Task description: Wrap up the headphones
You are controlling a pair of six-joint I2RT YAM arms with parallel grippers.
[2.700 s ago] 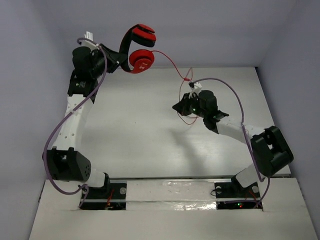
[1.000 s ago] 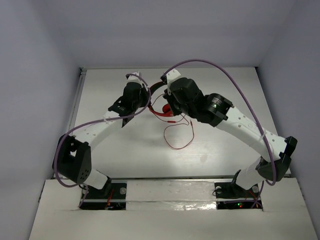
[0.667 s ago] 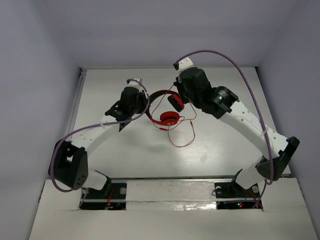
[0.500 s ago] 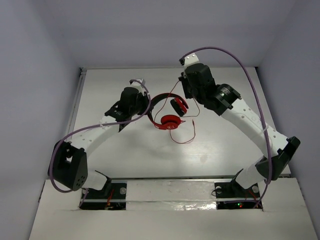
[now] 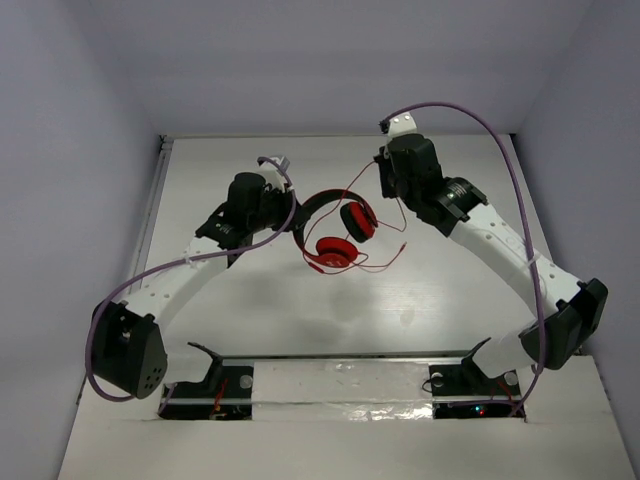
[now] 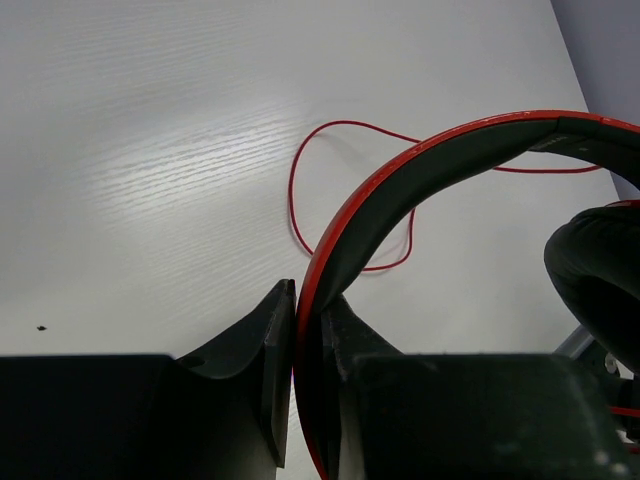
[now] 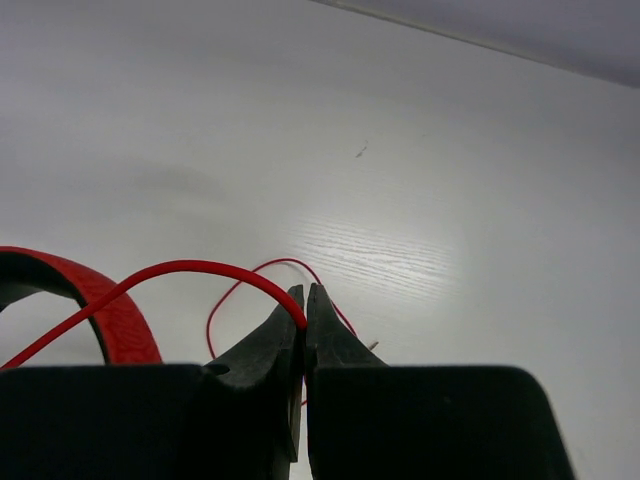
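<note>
The red headphones [image 5: 335,232] hang above the middle of the white table [image 5: 270,310], earcups down and to the right. My left gripper [image 5: 293,215] is shut on the red and black headband [image 6: 420,175]. My right gripper [image 5: 382,190] is shut on the thin red cord [image 7: 190,268], up and right of the earcups. The cord [image 5: 385,262] trails down from there in a loop over the table right of the lower earcup [image 5: 333,254]. In the right wrist view a piece of the red headband [image 7: 110,310] shows at the left.
Purple robot cables [image 5: 460,120] arch over both arms. The arm bases [image 5: 215,385] sit at the near edge. Grey walls enclose the table at the back and sides.
The headphones were lowered from high at the back left to the table's middle. Lately my right gripper has pulled away to the upper right with the cord, and the left arm shifted left.
</note>
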